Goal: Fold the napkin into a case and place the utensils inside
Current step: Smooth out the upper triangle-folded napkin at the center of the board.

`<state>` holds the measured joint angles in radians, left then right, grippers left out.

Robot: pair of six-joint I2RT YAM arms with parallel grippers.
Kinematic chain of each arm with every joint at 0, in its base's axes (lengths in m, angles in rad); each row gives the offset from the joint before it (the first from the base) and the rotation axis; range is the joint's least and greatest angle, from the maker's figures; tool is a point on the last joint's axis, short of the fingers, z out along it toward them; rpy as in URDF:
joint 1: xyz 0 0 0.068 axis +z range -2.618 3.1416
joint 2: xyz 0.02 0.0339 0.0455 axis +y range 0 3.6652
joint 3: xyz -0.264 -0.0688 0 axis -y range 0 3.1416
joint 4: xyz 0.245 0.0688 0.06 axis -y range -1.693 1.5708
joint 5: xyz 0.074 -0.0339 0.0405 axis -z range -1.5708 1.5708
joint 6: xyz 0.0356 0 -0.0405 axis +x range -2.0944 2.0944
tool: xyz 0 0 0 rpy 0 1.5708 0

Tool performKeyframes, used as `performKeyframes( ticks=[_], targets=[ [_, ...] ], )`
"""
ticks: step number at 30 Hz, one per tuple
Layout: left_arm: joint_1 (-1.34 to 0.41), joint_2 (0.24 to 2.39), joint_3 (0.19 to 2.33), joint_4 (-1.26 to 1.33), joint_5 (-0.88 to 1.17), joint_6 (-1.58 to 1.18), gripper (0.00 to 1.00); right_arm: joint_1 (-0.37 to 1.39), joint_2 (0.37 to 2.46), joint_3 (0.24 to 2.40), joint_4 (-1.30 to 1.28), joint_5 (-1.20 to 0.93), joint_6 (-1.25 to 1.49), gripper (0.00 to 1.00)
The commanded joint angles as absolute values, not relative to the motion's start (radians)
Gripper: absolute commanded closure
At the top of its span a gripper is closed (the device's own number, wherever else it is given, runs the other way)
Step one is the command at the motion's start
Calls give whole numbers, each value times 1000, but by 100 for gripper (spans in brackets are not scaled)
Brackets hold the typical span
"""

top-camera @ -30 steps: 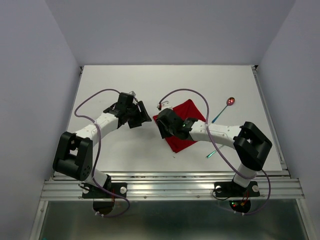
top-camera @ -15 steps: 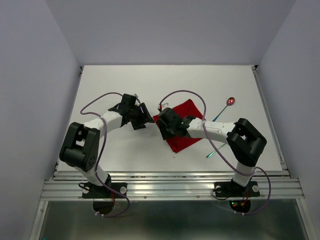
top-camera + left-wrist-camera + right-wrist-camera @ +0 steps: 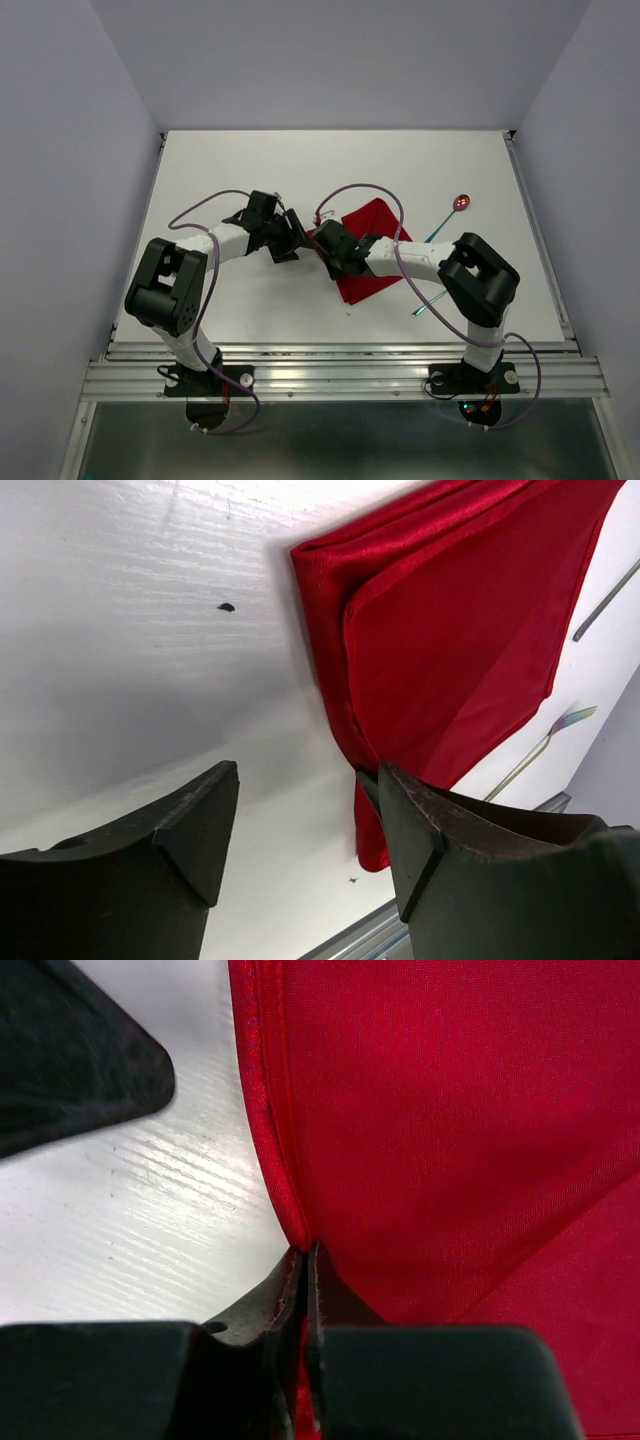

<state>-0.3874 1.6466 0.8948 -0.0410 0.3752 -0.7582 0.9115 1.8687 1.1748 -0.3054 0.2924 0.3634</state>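
right gripper (image 3: 305, 1265): clenched, fingertips pinched on the folded edge of the napkin (image 3: 450, 620)
grip spot: partway along the napkin's edge nearest the left arm; layered hem caught between the tips
left gripper (image 3: 305, 775): released, jaws wide, only bare table (image 3: 250, 160) between them
napkin from right gripper: spreads straight ahead and to the side away from the left arm; flat on the table, partly folded, not yet a narrow case
napkin from left gripper: just ahead, toward its right finger; that finger overlaps the hem in the wrist view, contact cannot be told
key axis: the held folded edge runs straight out from the right fingertips, in line with the fingers
two grippers: close together, facing each other across the pinched edge
nearer arm: right already has the cloth; left is just beside the same edge, free to take a second hold
teal-handled fork (image 3: 424, 306): beyond the napkin's far side from the left gripper, beside the right forearm, apart from the cloth
spoon (image 3: 460, 203): past the napkin's far corner, well apart from both grippers
judgement: fold still in hand; the next pull likely carries the pinched edge across the cloth; utensils untouched
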Motion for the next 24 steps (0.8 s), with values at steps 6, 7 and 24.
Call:
performKeyframes(
  ticks=[6, 7, 24],
  targets=[
    [-413, 1670, 864, 66, 448, -792, 22, 919, 1815, 1164, -226, 298, 368, 99],
    [-413, 1674, 856, 74, 454, -793, 22, 919, 1813, 1166, -227, 299, 368, 99],
    [-414, 1799, 844, 333, 492, -864, 33, 919, 1769, 1161, -227, 282, 391, 99]
  ],
)
